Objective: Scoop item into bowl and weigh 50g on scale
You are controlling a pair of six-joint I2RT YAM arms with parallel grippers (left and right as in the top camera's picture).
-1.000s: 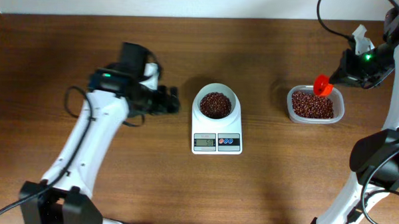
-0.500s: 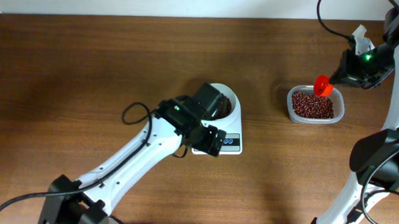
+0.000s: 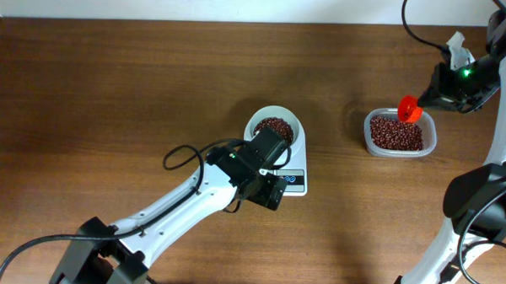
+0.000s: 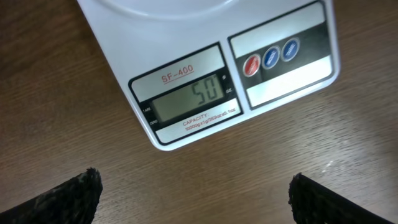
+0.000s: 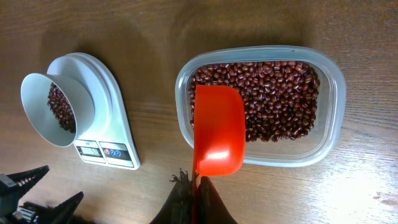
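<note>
The white bowl [image 3: 274,131] holds dark red-brown beans [image 3: 275,128] and stands on the white scale [image 3: 292,181]. In the left wrist view the scale's display [image 4: 188,99] reads 50. My left gripper [image 4: 193,199] is open and empty, hovering over the table just in front of the scale; overhead it shows at the scale's front left [image 3: 268,191]. My right gripper [image 5: 196,196] is shut on the handle of an empty red scoop [image 5: 217,127], held above the clear tub. The bowl also shows in the right wrist view [image 5: 57,102].
A clear plastic tub [image 3: 398,150] with more beans [image 5: 273,93] stands right of the scale. The left arm stretches diagonally from the front left to the scale. Three round buttons [image 4: 271,56] sit on the scale's front.
My left arm swung from the left side of the table to the scale's front and has since settled slightly lower right, open. The right arm and scoop have not moved.
</note>
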